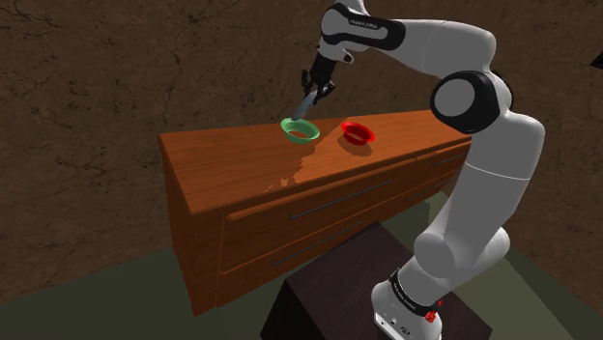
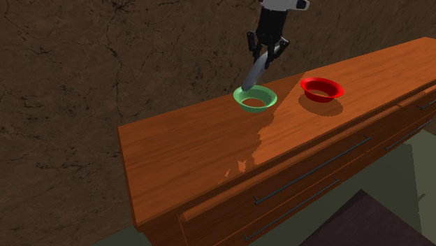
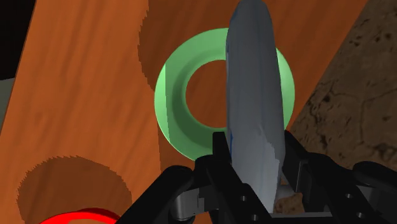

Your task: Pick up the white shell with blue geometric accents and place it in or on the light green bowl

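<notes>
1. A brown, cracked wall stands behind everything in both exterior views.
2. The wooden surface has drawers with long handles in its front. The second exterior view's right edge cuts it off.
3. The white arm rises from the dark stand and reaches toward 10 o'clock in the shoulder view. That view's bottom edge cuts the stand, and in the second exterior view the top edge cuts the arm just above the wrist.
4. The light green bowl sits near the surface's back edge. In the wrist view the shell hides part of its ring.
5. The red bowl sits apart from the green one, at about 3 o'clock from it in the exterior views. The wrist view's bottom edge cuts it.
6. The black hand hangs at about 12 o'clock above the green bowl, its two fingers clasping the shell's upper end.
7. The shell looks grey-white, with a thin blue line along one edge. It hangs tilted, off the surface, its lower tip over the green bowl's rim. Whether the tip touches the rim cannot be told.
</notes>
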`<action>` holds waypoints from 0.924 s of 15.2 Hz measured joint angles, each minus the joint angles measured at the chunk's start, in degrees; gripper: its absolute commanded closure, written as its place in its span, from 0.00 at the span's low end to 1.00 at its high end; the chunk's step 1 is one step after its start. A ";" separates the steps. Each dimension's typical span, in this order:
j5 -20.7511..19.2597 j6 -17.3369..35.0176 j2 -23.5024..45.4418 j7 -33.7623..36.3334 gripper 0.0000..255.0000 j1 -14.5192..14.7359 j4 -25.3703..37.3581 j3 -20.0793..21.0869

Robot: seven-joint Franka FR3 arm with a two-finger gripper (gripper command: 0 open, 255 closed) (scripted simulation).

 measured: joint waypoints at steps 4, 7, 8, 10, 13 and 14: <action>0.05 2.10 0.60 -1.15 1.00 -0.70 -1.58 -0.35; 0.08 4.41 0.63 -1.36 1.00 -0.81 -3.88 -0.40; 0.11 5.28 0.53 -1.45 1.00 -0.87 -4.84 -0.42; 0.11 6.82 0.70 -1.56 1.00 -0.92 -6.24 -0.45; 0.09 9.09 0.90 -1.67 1.00 -0.96 -8.28 -0.49; 0.10 9.86 0.83 -1.64 1.00 -0.93 -9.13 -0.47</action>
